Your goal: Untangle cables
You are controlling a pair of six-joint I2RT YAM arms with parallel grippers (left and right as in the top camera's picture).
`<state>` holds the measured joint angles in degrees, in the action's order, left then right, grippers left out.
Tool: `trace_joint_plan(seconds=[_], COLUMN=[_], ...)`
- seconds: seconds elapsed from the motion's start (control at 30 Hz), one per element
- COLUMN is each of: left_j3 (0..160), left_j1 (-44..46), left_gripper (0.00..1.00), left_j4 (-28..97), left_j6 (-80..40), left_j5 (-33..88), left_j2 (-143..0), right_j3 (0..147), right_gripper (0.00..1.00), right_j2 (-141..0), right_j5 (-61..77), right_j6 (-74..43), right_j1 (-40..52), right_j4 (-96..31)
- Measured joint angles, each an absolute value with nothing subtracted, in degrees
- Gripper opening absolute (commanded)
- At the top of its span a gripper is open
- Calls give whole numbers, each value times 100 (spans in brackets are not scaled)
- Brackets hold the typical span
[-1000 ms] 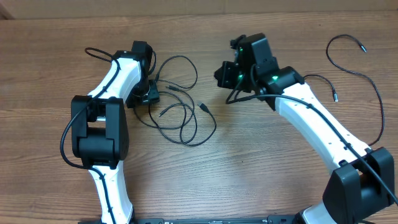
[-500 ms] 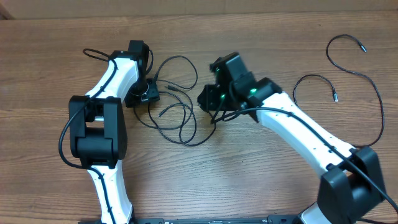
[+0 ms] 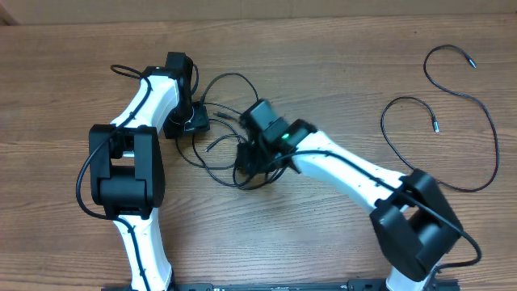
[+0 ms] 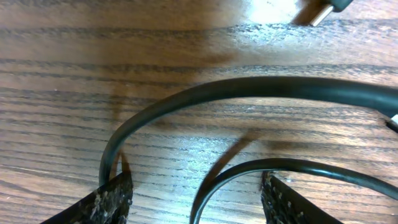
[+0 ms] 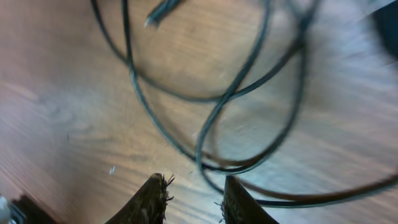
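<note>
A tangle of thin black cables (image 3: 230, 75) lies in loose loops on the wooden table between the two arms. My left gripper (image 3: 192, 123) is low at the tangle's left edge. In the left wrist view it (image 4: 196, 202) is open, and one cable strand (image 4: 298, 165) curves across the table between its fingers while another (image 4: 249, 87) arcs just ahead. My right gripper (image 3: 252, 158) hangs over the tangle's right side. In the right wrist view it (image 5: 194, 199) is slightly open with nothing between its fingers, and crossed strands (image 5: 217, 115) lie just ahead of it.
A separate long black cable (image 3: 472, 64) lies in wide curves at the far right of the table. A plug end (image 4: 323, 9) shows at the top of the left wrist view. The table's far edge runs along the top of the overhead view.
My right arm has swung left from the table's middle to above the tangle, and its jaws have gone from shut to slightly open. The left arm has barely moved.
</note>
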<state>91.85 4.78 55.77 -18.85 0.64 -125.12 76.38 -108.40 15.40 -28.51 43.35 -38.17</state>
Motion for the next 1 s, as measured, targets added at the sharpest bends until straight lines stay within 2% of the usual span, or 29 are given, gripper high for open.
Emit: trace_joint_plan(seconds=[0.2, 0.67, 0.9, 1.0], left_j3=[9185, 9185, 9185, 9185], left_j1=[478, 480, 480, 478], left_gripper=[68, 70, 70, 70], left_j4=[5575, 5568, 5568, 5568], left_j6=[-1885, -1885, -1887, -1885], left_j5=[80, 89, 89, 89], left_j2=[-12512, -12512, -12512, -12512], right_j3=[7638, 7638, 7638, 7638], right_gripper=[29, 28, 22, 14], right_j2=[-11139, -11644, -11651, -11677], right_j5=[1363, 1199, 1197, 1192], right_j6=[-2849, -2982, -3004, -3022], right_j1=[4657, 4777, 4777, 4777], right_j4=[-3804, -3411, -3400, -3387])
